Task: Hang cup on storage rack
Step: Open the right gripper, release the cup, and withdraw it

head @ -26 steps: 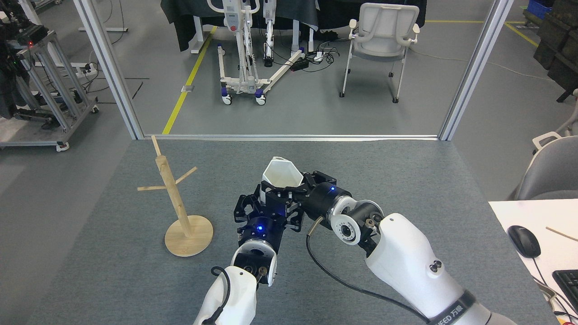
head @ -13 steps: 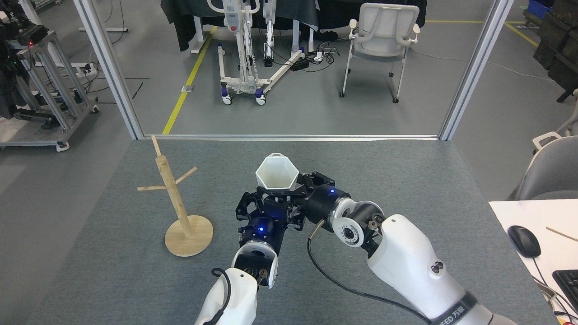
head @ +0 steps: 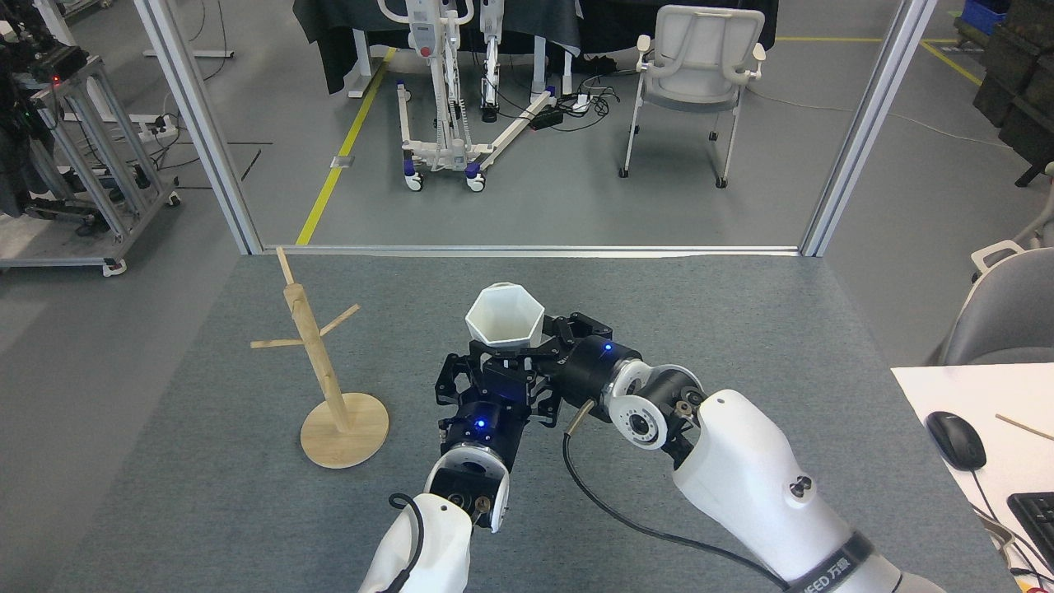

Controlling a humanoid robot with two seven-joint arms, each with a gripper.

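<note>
The white faceted cup [head: 504,315] hangs above the middle of the grey table, its hexagonal mouth turned up toward me. My right gripper [head: 550,344] comes in from the right and is open at the cup's lower right side. My left gripper [head: 492,375] sits directly below and in front of the cup with its fingers closed on it, hiding the cup's base. The wooden storage rack [head: 317,362] stands to the left on its round disc base [head: 344,430], its thin pegs bare. A clear gap separates the rack from both grippers.
The grey table [head: 741,313] ends at a metal frame rail along its far edge. A white desk corner with a mouse [head: 955,439] and keyboard lies at the right. A chair [head: 696,82] and a wheeled stand [head: 449,107] are on the floor beyond.
The cup has turned from tilted to upright and shifted slightly left in my left gripper. My left gripper has crept a little right and closer under the cup.
</note>
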